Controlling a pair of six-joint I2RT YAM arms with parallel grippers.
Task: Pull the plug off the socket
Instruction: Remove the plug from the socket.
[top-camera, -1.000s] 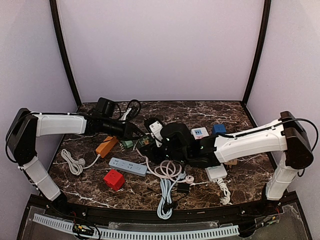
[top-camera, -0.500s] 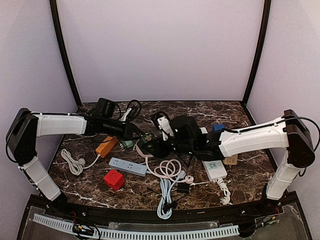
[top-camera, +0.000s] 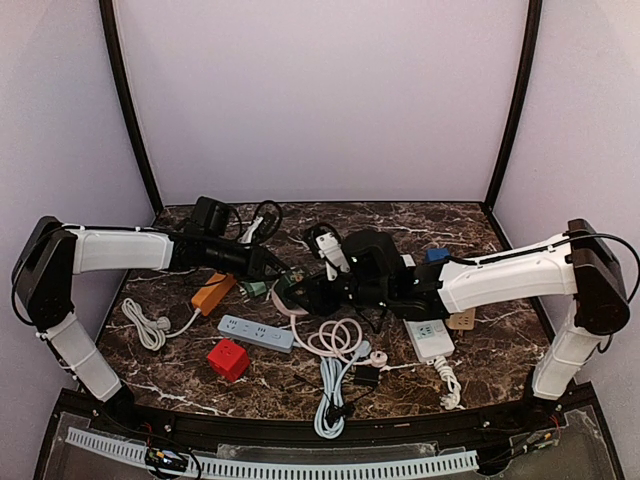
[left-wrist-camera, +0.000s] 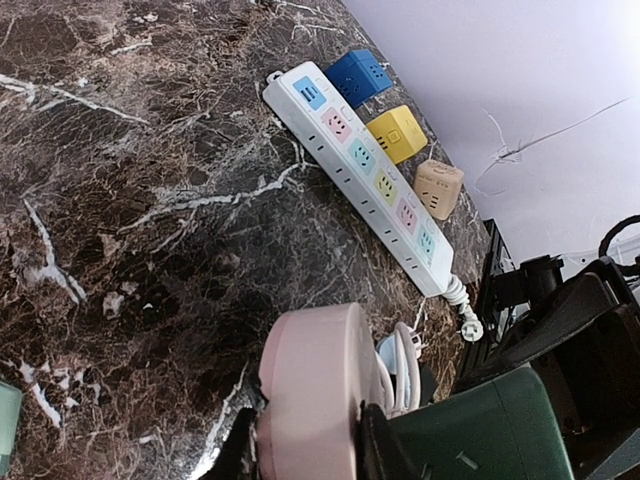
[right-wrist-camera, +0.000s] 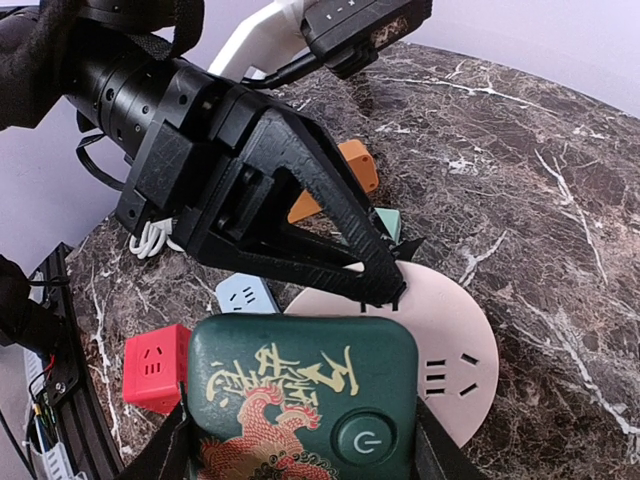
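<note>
Overhead, the two arms meet mid-table: the left gripper (top-camera: 277, 274) reaches in from the left and the right gripper (top-camera: 318, 292) from the right. Both are at the pink round socket (top-camera: 285, 298), which is held up above the marble table (top-camera: 500, 370) with its loose cords and other power strips. The split looks deliberate, with one arm to anchor and one to pull. From the left wrist, the socket's rim sits pinched between that gripper's narrowly parted fingers, probably so the light disc does not lift with the plug. The green plug (left-wrist-camera: 480, 430) shows just to its right, and a white power strip (left-wrist-camera: 365, 170) lies well apart, farther off. From the right wrist, the plug, dragon-printed with a power button, fills the gap between the right gripper's fingers, which are closed on its two sides at a middling width. It hangs over the near part of the pink disc, whose free slots show to the right. Whether its prongs have cleared the socket I cannot tell.
</note>
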